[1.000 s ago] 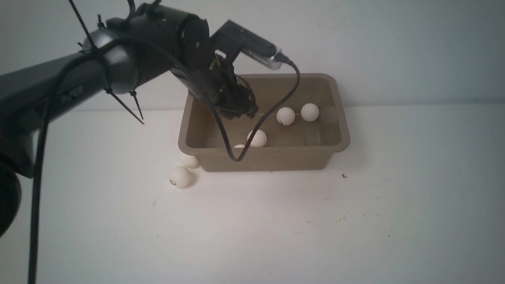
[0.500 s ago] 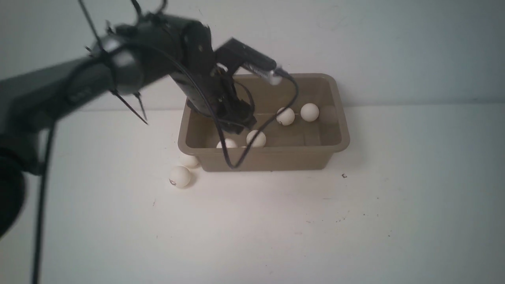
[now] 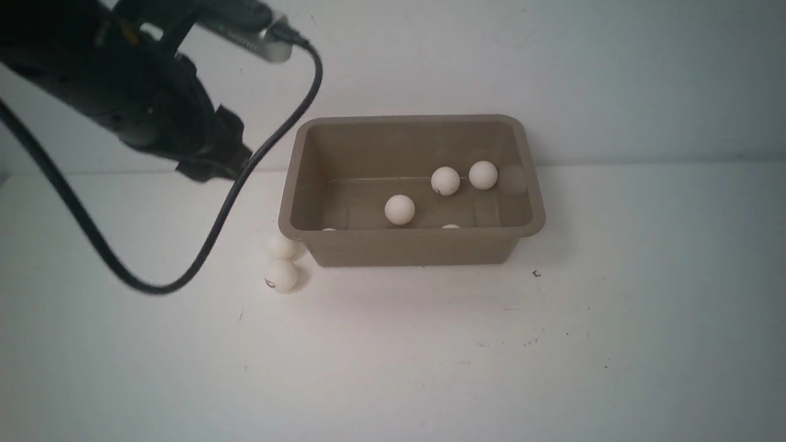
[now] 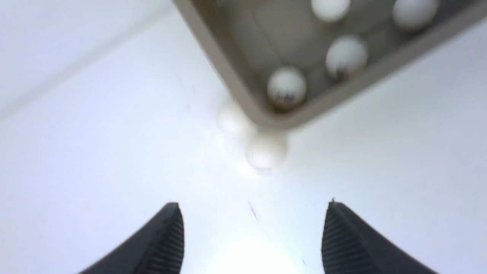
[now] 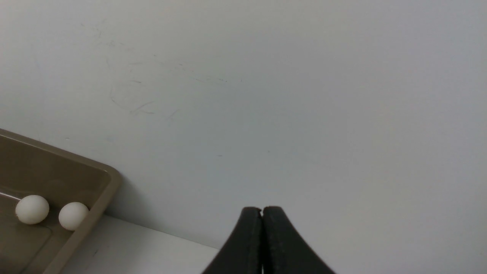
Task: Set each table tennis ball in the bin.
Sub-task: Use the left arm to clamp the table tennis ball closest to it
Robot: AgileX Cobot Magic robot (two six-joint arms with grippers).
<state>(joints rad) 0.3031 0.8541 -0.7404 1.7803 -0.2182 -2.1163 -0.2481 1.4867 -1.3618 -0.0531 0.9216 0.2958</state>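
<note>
The taupe bin (image 3: 411,247) stands at the back middle of the white table and holds several white table tennis balls, among them one (image 3: 400,209) in the middle and two (image 3: 445,180) (image 3: 483,174) at its far wall. Two more balls (image 3: 282,247) (image 3: 282,274) lie touching on the table at the bin's front-left corner. My left gripper (image 3: 215,166) is open and empty, raised to the left of the bin. In the left wrist view (image 4: 253,209) the two outside balls (image 4: 266,151) lie ahead of it. My right gripper (image 5: 261,210) is shut and empty, facing the wall beside the bin's corner (image 5: 97,198).
A black cable (image 3: 202,245) hangs from the left arm in a loop over the table left of the bin. A grey wall (image 3: 614,73) rises right behind the bin.
My left gripper has pulled up and left out of the bin, open. A further ball now lies in the bin at its front wall. The farther outside ball has shifted a little left.
</note>
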